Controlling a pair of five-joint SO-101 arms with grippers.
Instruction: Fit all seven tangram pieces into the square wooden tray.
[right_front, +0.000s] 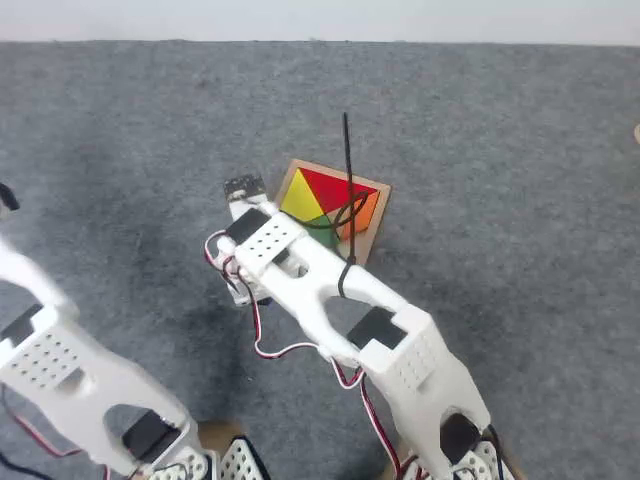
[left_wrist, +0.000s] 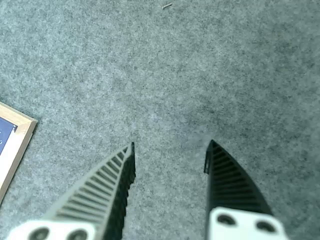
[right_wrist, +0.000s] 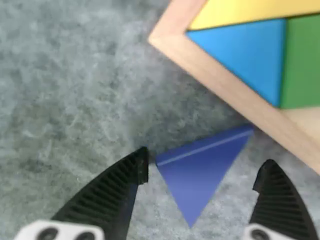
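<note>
Right gripper (right_wrist: 205, 157) is hanging wide open, holding nothing, straddling the blue triangle (right_wrist: 197, 175), which is lying on carpet (right_wrist: 65, 90) just outside the tray (right_wrist: 220, 80), one corner nearing the rim, the tip pointing away. Left gripper (left_wrist: 171, 143) is gaping, holding nothing, over carpet beside the corner of another wooden-framed object.

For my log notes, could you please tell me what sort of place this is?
Probably a robotics lab bench: two white arms over a grey felt-covered table, with a wooden tangram tray.
</note>
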